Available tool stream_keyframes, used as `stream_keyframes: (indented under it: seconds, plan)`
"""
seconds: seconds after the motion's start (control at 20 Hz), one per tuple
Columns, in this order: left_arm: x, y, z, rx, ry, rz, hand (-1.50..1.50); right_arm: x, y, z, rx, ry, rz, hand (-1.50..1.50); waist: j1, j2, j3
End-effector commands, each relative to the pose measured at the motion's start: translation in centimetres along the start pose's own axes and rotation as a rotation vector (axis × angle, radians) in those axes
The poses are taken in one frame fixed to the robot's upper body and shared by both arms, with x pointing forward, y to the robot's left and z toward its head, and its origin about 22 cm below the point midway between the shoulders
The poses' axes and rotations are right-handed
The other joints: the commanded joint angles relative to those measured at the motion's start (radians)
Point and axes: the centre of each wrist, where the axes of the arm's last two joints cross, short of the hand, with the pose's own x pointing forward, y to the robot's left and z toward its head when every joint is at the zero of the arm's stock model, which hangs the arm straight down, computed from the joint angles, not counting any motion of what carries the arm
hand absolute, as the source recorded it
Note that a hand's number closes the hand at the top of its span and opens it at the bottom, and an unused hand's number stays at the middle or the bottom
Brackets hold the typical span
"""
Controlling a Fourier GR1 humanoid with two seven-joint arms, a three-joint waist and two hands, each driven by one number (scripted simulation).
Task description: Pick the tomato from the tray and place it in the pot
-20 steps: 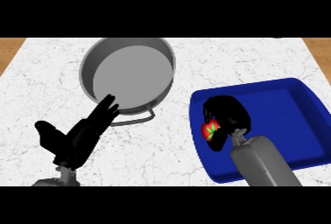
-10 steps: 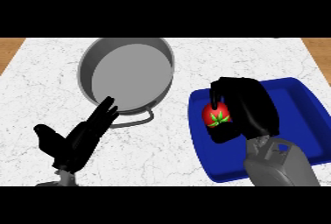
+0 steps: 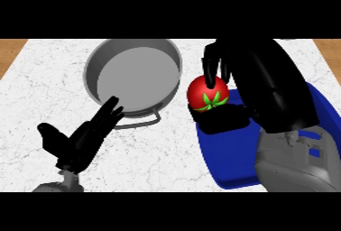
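A red tomato (image 3: pixel 208 93) with a green star-shaped stem is held up in my right hand (image 3: pixel 266 85), whose fingers curl over its top while the thumb sits under it. It hangs above the left rim of the blue tray (image 3: pixel 230 164), just right of the grey pot (image 3: pixel 133 74). The pot stands on the white marble counter with nothing inside. My left hand (image 3: pixel 80 140) rests open at the lower left, fingers pointing toward the pot's handle.
The pot's thin wire handle (image 3: pixel 143 122) lies toward me on the counter. A wooden floor (image 3: pixel 10 54) shows beyond the counter's left and right edges. My right forearm (image 3: pixel 293 158) covers much of the tray.
My right hand has risen out of the tray with the tomato and moved left toward the pot. The left hand has stayed in place.
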Motion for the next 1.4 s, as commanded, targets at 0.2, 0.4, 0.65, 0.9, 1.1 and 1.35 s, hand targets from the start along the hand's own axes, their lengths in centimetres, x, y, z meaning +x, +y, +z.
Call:
stream_keyframes:
  seconds: [0.2, 0.4, 0.65, 0.9, 1.1, 1.35]
  plan:
    - [-1.4, -0.9, -0.6, -0.011, 0.032, 0.005, 0.00, 4.8, -2.4, -5.6, -0.009, -0.010, -0.086, 1.50, 0.006, 0.006, -0.002]
    - [-1.1, -0.3, 0.0, -0.026, 0.026, 0.011, 0.00, 5.9, -1.0, -8.1, 0.029, 0.002, -0.108, 1.50, 0.010, 0.006, -0.002]
    - [-1.3, -2.3, -0.8, -0.034, 0.031, 0.002, 0.00, 7.0, 1.2, -12.2, 0.042, -0.033, -0.108, 1.50, 0.025, 0.012, -0.003]
    - [0.2, -2.4, 0.9, -0.052, 0.026, -0.009, 0.00, 7.1, 4.0, -14.7, 0.058, -0.038, -0.078, 1.50, 0.046, 0.014, -0.003]
    - [0.7, -0.8, -0.8, -0.066, 0.018, -0.007, 0.00, 7.0, 6.5, -15.8, 0.056, -0.034, -0.066, 1.50, 0.063, 0.021, -0.004]
    - [0.3, -2.6, -1.7, -0.097, 0.015, -0.021, 0.00, 5.6, 8.0, -16.9, 0.039, -0.037, -0.101, 1.50, 0.090, 0.034, -0.005]
